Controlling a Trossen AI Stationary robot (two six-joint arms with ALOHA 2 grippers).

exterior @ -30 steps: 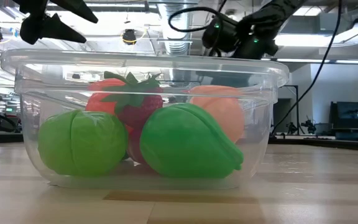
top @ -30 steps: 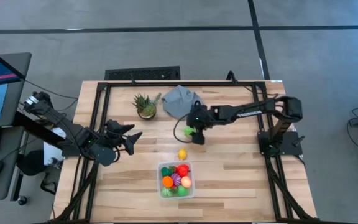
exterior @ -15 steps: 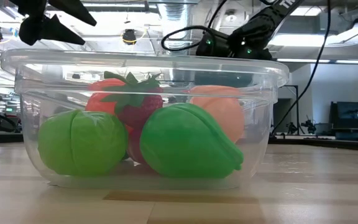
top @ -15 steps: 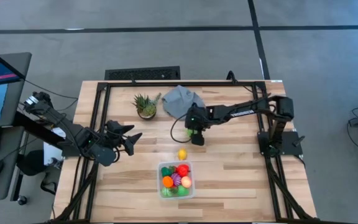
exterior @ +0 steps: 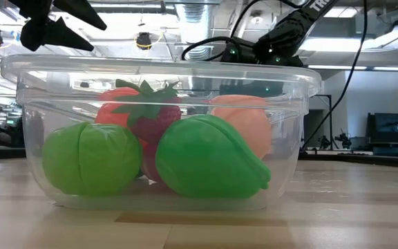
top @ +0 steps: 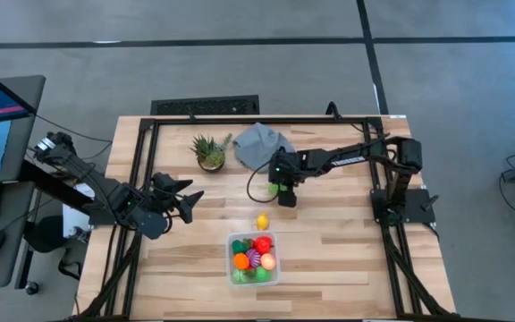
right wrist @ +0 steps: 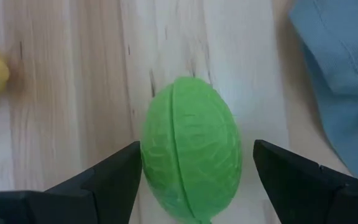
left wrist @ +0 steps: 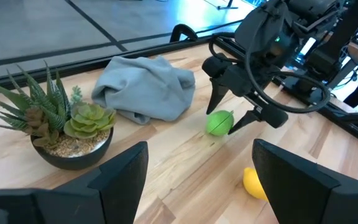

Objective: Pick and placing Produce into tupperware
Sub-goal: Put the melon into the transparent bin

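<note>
- Nearest the front table edge, a clear rectangular plastic tupperware (top: 255, 259) holds red, orange, green and pink toy produce (exterior: 206, 158).
- Just behind it lies a small yellow toy lemon (top: 262, 221).
- Left gripper (top: 189, 200) hovers open, empty.
- Farther back, right gripper (left wrist: 235, 112) straddles a round green toy cabbage (right wrist: 191, 146), fingers spread, beside a grey cloth (left wrist: 146, 87).

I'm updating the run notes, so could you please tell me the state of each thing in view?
Right gripper: open, fingers either side of the green cabbage.
Green cabbage: on the table, not gripped.
Left gripper: open, empty, above the table.
Lemon: loose on the table, beside the tupperware.
Tupperware: lidless, partly filled with produce.
Grey cloth: crumpled.
Potted plant: upright.
</note>
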